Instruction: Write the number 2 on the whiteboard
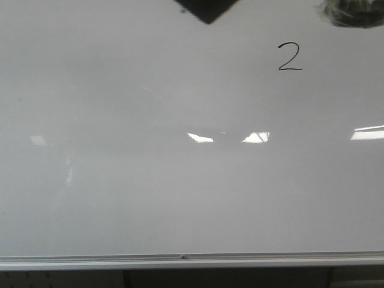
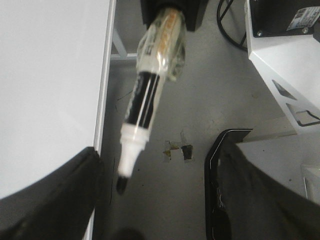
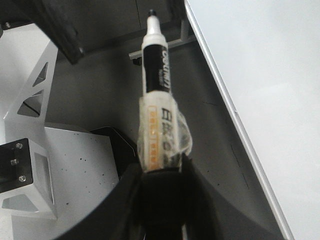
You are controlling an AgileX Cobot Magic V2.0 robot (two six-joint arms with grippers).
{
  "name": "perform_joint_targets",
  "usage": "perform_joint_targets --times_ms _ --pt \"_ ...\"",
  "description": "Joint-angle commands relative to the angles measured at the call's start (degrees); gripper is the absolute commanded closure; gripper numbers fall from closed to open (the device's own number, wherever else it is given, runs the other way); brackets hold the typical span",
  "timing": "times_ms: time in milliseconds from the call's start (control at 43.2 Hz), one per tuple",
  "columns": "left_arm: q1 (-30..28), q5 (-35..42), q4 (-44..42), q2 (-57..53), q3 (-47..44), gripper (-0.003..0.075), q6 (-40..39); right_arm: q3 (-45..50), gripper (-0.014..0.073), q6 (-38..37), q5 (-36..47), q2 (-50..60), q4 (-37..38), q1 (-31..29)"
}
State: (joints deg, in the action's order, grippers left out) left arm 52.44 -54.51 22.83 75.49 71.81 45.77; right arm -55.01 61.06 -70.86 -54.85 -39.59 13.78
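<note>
Clamped tight around the taped end of a marker (image 3: 156, 75) in the right wrist view: right gripper (image 3: 160, 172), dark fingers (image 3: 192, 195) pressed against both sides of the barrel at the bottom centre of the frame. Runs up the middle of that frame, black band above the clear tape, white collar and small dark tip at the top edge. Uncapped, tip in the air, touching nothing.

Spread wide in the left wrist view: left gripper (image 2: 160, 150), one blurred black finger (image 2: 55, 200) at lower left, the other at lower right, holding nothing. Between them, seen from above, the tip end of the marker (image 2: 145, 95), slanting down from a black shape at the top centre of the frame; apart from both fingers.

Beyond the fingers, grey floor (image 2: 200, 100) and a white metal frame (image 2: 290, 65) at upper right. Along the left side of that view, the whiteboard (image 2: 45, 75) with its silver edge; in the right wrist view, the whiteboard (image 3: 260, 60) filling the upper right, marker just beside it and not on it.

In the front view, the whiteboard (image 1: 150, 198) across nearly the whole frame, aluminium rail (image 1: 180, 259) along the bottom. Sits in the upper right: the number 2 (image 1: 290, 57), thin and black, finished with curved top and flat base. Two dark shapes at the top edge, too cropped to identify
</note>
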Motion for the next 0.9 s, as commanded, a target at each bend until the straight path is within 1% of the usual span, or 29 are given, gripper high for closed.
perform_joint_targets --times_ms 0,208,301,370,417,509,579,718,880 --pt "1.03 2.29 2.03 1.24 4.3 0.0247 0.26 -1.92 0.061 0.7 -3.06 0.76 -3.34 -0.05" --pt "1.18 2.25 2.03 5.56 7.58 0.0248 0.33 -1.92 0.061 0.7 -3.06 0.76 -3.34 -0.05" --pt "1.18 2.3 2.16 6.24 7.68 0.0248 1.84 -1.92 0.061 0.7 -3.06 0.76 -3.34 -0.05" --pt "1.18 2.19 2.63 6.24 7.68 0.0266 1.84 -1.92 0.061 0.7 -3.06 0.76 -3.34 -0.05" --pt "1.18 2.19 3.01 6.24 7.68 0.0297 1.84 -1.92 0.061 0.7 -3.07 0.76 -3.29 -0.05" --pt "1.18 2.19 3.1 6.24 7.68 0.0386 1.84 -1.92 0.061 0.7 -3.07 0.76 -3.23 -0.05" --pt "1.18 2.29 3.64 6.24 7.68 0.0468 1.84 -1.92 0.061 0.7 -3.07 0.76 -3.23 -0.05" --pt "1.18 2.38 6.16 6.24 7.68 0.0605 3.39 -1.92 0.061 0.7 -3.07 0.76 -3.17 -0.05" --pt "1.18 2.38 6.54 6.24 7.68 0.0714 3.51 -1.92 0.0605 0.7 -3.02 0.76 -3.12 -0.05"
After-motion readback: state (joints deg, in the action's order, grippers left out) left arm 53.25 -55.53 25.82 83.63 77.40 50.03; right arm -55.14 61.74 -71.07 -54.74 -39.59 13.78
